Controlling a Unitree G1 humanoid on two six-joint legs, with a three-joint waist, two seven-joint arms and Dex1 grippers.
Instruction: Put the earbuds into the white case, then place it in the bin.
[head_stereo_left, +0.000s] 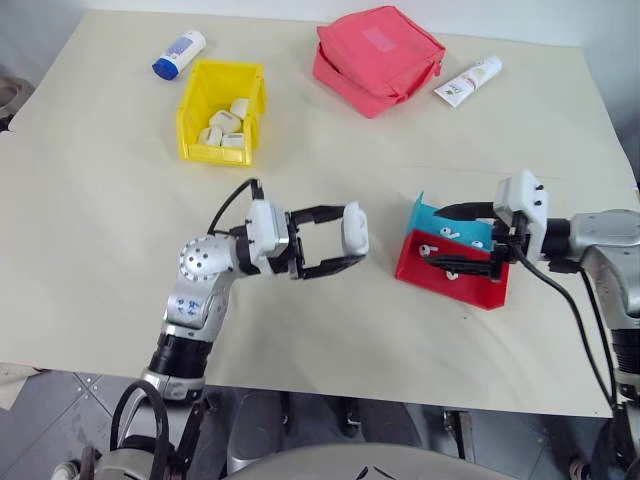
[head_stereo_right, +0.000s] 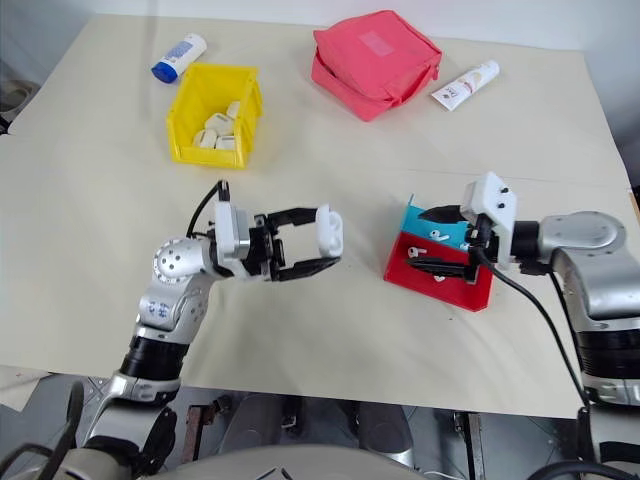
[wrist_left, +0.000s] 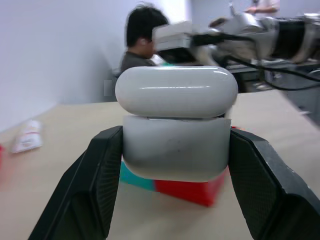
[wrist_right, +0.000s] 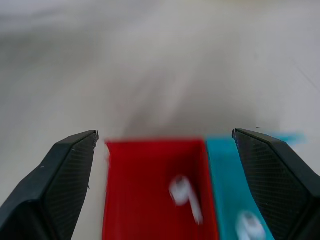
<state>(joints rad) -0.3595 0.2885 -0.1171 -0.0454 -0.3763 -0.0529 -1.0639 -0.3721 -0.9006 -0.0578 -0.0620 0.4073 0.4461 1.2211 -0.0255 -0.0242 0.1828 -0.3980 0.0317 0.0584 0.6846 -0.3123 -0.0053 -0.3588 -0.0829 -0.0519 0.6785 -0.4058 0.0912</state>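
Table (head_stereo_left: 100, 250): 2 trays (head_stereo_left: 450, 262), 1 bin (head_stereo_left: 196, 115)

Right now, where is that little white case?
The white case is off the table, pinched between the left gripper fingers, about mid-table, just left of the joined red tray and blue tray.

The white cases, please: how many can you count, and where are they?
5: one white case in the left gripper, and four showing in the yellow bin, where more may be hidden.
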